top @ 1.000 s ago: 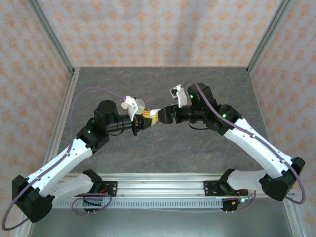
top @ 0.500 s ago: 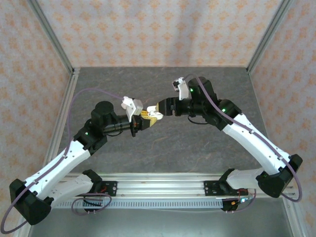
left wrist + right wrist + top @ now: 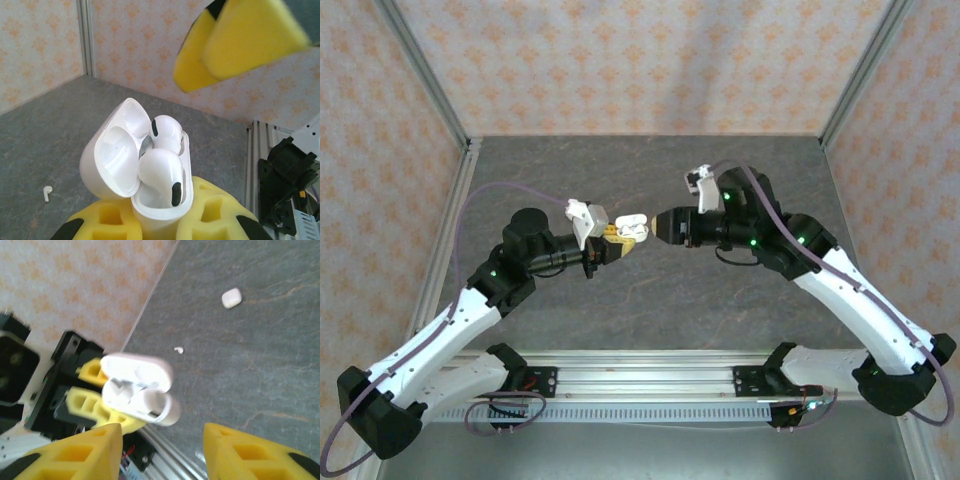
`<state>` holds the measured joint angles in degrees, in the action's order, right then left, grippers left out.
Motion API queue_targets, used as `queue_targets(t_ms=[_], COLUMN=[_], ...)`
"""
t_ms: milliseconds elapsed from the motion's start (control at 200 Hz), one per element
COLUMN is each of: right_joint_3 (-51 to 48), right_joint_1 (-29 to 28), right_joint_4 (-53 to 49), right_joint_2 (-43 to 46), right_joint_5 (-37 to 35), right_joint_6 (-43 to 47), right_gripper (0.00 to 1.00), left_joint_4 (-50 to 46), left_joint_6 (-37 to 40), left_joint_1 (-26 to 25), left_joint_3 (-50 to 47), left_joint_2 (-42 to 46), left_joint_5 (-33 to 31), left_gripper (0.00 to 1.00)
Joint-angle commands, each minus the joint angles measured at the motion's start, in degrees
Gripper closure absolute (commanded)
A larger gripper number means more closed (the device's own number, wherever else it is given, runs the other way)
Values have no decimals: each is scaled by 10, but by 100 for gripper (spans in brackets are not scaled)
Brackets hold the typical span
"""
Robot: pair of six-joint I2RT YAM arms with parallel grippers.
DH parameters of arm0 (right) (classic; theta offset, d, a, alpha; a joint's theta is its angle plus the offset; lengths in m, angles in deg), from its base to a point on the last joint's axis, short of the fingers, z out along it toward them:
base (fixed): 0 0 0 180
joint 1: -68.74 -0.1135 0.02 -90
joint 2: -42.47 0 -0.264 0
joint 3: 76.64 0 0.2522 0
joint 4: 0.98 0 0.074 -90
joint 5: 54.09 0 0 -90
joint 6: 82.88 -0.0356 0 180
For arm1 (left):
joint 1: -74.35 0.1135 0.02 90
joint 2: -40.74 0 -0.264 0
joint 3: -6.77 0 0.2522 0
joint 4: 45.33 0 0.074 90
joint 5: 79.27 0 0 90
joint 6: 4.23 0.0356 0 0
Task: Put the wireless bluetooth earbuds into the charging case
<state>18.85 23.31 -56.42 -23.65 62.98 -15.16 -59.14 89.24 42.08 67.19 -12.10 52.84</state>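
**Findings: case in hand, two buds seated**

Two earbuds sit in the open charging case, its lid tilted back. My left gripper is clamped on the case's base, arm reaching to mid-table, holding it clear of the surface. My right gripper faces it, just apart, jaws parted and holding nothing. Also counted: one loose earbud and one second case, closed, both lying on the grey stone-patterned table. The walls carry orange-patterned paper.

I see my left pincer gripping the white charging case over the middle of the grey tabletop; my right pincer sits just beside it, tip facing it
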Motion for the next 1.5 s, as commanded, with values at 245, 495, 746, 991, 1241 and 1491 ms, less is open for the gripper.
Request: queue_targets(t_ms=[245,495,746,991,1241,1491], right_joint_3=[70,63,41,45,54,71], right_joint_1=[-78,-81,-82,-81,-82,-86], right_joint_4=[-46,1,60,59,58,25], right_joint_2=[-81,-91,-93,-115,-135,-161], right_joint_5=[-45,-75,-91,-101,-113,-146], right_joint_6=[55,1,-60,-91,-121,-149], right_gripper=[71,69,63,63,61,60], left_joint_4=[5,15,57,64,68,71], left_joint_6=[25,20,7,16,29,57], left_joint_1=[-4,-5,-5,-9,-26,-49], left_joint_3=[-13,-19,-33,-36,-45,-47], left_joint_2=[13,13,13,22,25,27], left_joint_5=[-4,-22,-70,-108,-153,-204], left_gripper=[100,100,100,100,100,100])
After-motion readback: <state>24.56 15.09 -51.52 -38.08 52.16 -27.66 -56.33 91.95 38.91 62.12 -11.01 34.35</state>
